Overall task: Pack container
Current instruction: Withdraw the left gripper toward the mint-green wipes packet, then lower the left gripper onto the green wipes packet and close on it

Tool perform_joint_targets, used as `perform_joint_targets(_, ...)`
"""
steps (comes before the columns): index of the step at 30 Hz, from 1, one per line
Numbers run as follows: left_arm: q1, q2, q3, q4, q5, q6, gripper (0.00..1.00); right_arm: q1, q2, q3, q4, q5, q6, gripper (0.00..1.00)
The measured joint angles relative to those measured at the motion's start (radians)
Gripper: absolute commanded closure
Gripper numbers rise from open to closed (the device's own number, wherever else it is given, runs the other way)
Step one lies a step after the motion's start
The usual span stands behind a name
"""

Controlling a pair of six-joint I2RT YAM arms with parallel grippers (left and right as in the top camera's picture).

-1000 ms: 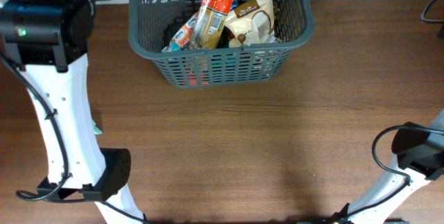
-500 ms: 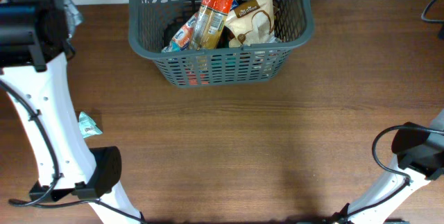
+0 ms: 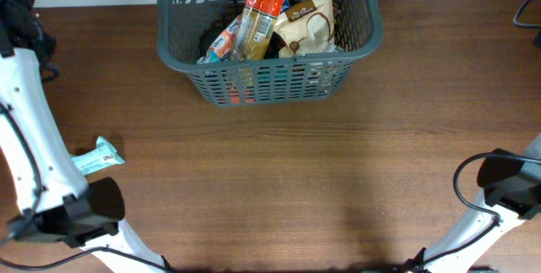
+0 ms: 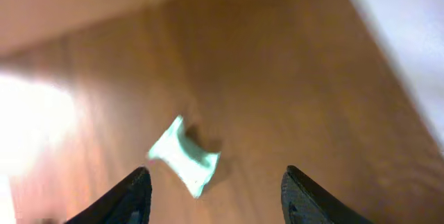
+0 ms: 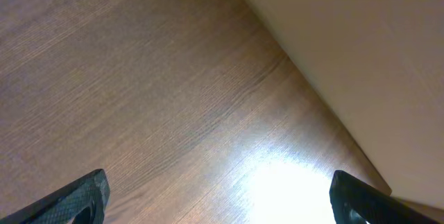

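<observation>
Container [image 3: 279, 83] sits at the table's [image 3: 296, 180] far edge, a bit left of centre, upright. Inside it: an orange-topped packet [image 3: 258, 19] standing tilted in the middle, a beige bag [image 3: 306, 24] touching it on the right, and a blue packet [image 3: 221, 45] low on the left. More stuff shows thru the front lattice but it's too hidden to tell.

A small teal packet [image 3: 97, 156] lies flat near the left edge, well apart from the container, w/ one end hidden from the overhead view by the left arm's white link.

Left gripper [image 4: 218, 200]: jaws apart, nothing btwn them, hanging above the teal packet [image 4: 184, 156] (wrist view is blurry, so no detail on it).

Right gripper [image 5: 222, 203]: jaws spread wide, empty, over bare wood by the table's edge. Right arm [image 3: 507, 188] is at the near right corner.
</observation>
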Motion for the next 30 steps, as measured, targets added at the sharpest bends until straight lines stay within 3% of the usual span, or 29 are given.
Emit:
perform_joint_targets(4, 0.045, 0.001, -0.191, -0.001, 0.055, -0.122, 0.45, 0.0, 0.0, 0.0, 0.0, 0.0, 0.0, 0.01)
perform_joint_targets(10, 0.081, 0.001, -0.412, 0.006, 0.119, -0.278, 0.32, 0.0, 0.0, 0.0, 0.0, 0.0, 0.0, 0.01)
perform_joint_targets(19, 0.09, 0.001, -0.621, 0.296, 0.323, -0.325, 0.32, 0.0, 0.0, 0.0, 0.0, 0.0, 0.0, 0.01)
perform_joint_targets(30, 0.09, 0.001, -0.812, 0.315, 0.411, -0.483, 0.32, 0.0, 0.0, 0.0, 0.0, 0.0, -0.001, 0.01)
